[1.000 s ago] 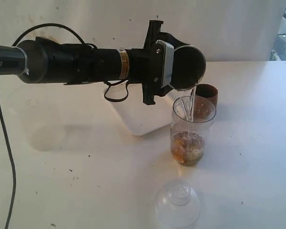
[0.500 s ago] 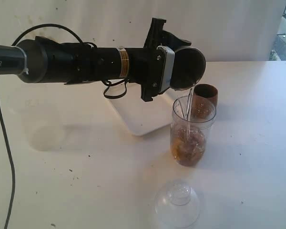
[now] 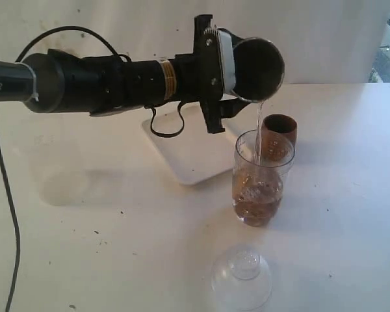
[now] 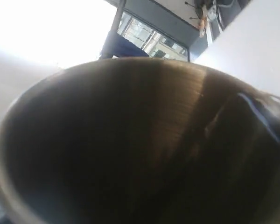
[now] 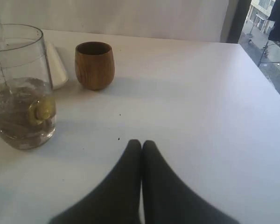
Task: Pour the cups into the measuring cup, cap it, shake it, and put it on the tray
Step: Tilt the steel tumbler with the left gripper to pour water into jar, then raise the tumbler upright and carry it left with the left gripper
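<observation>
L gripper (image 3: 234,65) is clamped on the steel tumbler (image 3: 260,68), tipped nearly on its side above the measuring cup (image 3: 261,179), w/ a thin stream (image 3: 257,130) falling inside the rim. R gripper (image 5: 141,149) hangs low over the table (image 3: 84,260), fingers pressed together, holding nothing. Risks as I judge them: the stream lands off-centre, toward the rim on the arm's side, so wrist drift or a faster tilt could send it down the outside. The cup is tall, narrow and unheld, so a bump from the tumbler could tip it. Steel may slip too, tho how deep the fingers sit is hard to tell. Wooden cup (image 3: 279,133) stands upright just behind the measuring cup, easy to clip. Cap (image 3: 242,276) lies in front, apart from it; tray (image 3: 188,153) behind-left, partly under the arm. Table: white, matte, dark specks, black cable (image 3: 6,195) on the left. Room: pale wall (image 3: 117,19), daylit window (image 5: 266,28) w/ bldgs outside.
</observation>
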Action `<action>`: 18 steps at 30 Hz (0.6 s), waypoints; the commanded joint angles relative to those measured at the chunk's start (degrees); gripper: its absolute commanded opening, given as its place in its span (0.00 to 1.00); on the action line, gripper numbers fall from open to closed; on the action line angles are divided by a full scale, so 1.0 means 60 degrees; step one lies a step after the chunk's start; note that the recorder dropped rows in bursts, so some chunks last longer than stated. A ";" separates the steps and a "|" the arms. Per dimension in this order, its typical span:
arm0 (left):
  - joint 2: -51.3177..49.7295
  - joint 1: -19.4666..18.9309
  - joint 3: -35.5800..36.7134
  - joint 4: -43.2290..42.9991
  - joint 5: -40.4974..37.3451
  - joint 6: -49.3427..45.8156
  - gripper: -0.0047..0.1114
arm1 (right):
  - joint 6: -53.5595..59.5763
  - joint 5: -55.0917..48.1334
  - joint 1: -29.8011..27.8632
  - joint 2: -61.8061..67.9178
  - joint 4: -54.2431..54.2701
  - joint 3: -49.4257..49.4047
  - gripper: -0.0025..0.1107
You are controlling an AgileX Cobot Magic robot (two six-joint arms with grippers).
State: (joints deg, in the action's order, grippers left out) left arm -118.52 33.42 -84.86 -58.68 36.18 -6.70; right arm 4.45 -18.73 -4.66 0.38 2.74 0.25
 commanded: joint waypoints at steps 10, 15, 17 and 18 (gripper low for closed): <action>0.0406 -0.1403 -0.0082 0.0650 0.0088 1.0780 0.04 | -0.0041 0.0094 0.0038 -0.0064 0.0038 -0.0041 0.02; 0.1046 -0.1980 -0.0069 -0.1160 -0.0012 1.1428 0.04 | -0.0041 0.0094 0.0038 -0.0064 0.0038 -0.0041 0.02; 0.1716 -0.2083 -0.0069 -0.1749 -0.0420 1.1763 0.04 | -0.0041 0.0094 0.0038 -0.0064 0.0038 -0.0041 0.02; 0.1970 -0.2118 -0.0045 -0.1798 -0.0555 1.1862 0.04 | -0.0041 0.0094 0.0038 -0.0064 0.0038 -0.0041 0.02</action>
State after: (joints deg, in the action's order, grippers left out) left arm -111.51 21.17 -84.89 -67.44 33.14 62.39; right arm 4.34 -18.73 -4.66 0.38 2.74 0.25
